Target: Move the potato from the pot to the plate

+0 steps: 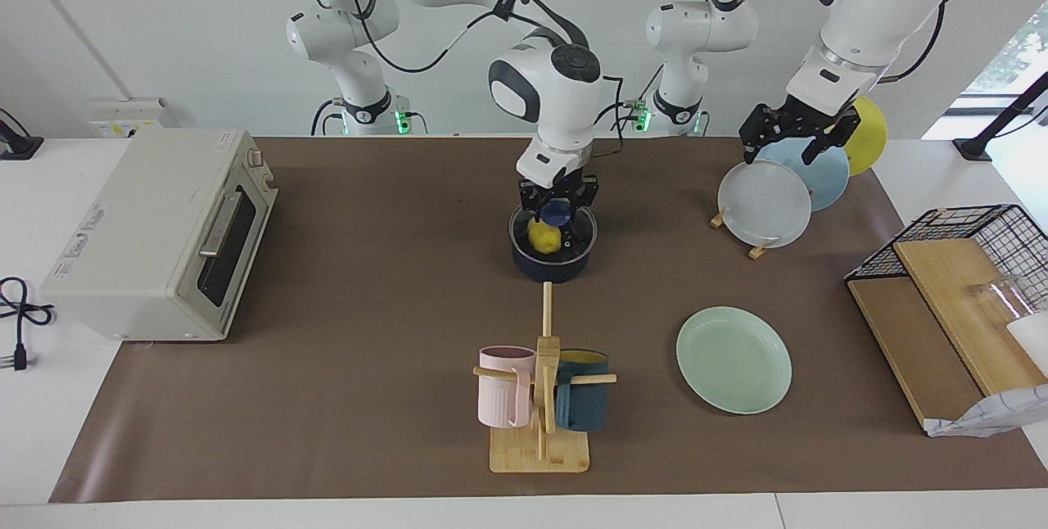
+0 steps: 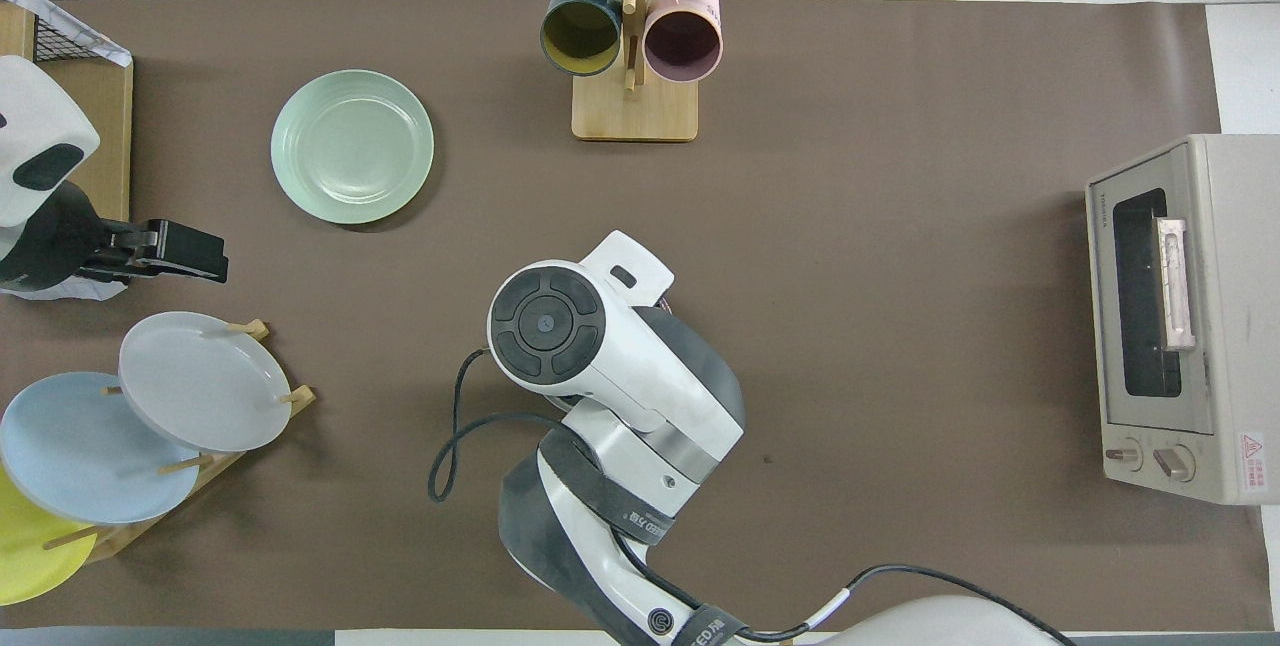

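The dark navy pot (image 1: 524, 260) stands in the middle of the table, and the yellow potato (image 1: 544, 237) lies inside it. My right gripper (image 1: 557, 214) is lowered to the pot's rim, open, with its fingers apart just above the potato. A blue piece, probably the knob of the pot's glass lid, shows between the fingers. In the overhead view my right arm (image 2: 600, 366) hides the pot and the potato. The mint-green plate (image 1: 734, 359) lies bare, farther from the robots than the pot and toward the left arm's end; it also shows in the overhead view (image 2: 352, 146). My left gripper (image 1: 782, 154) waits open over the plate rack.
A rack (image 1: 761, 249) holds a grey-white plate (image 1: 765, 203), a light blue one and a yellow one near the left arm's base. A mug tree (image 1: 540, 447) with pink and teal mugs stands farther out than the pot. A toaster oven (image 1: 164, 234) is at the right arm's end, a wire basket (image 1: 982, 234) at the left arm's end.
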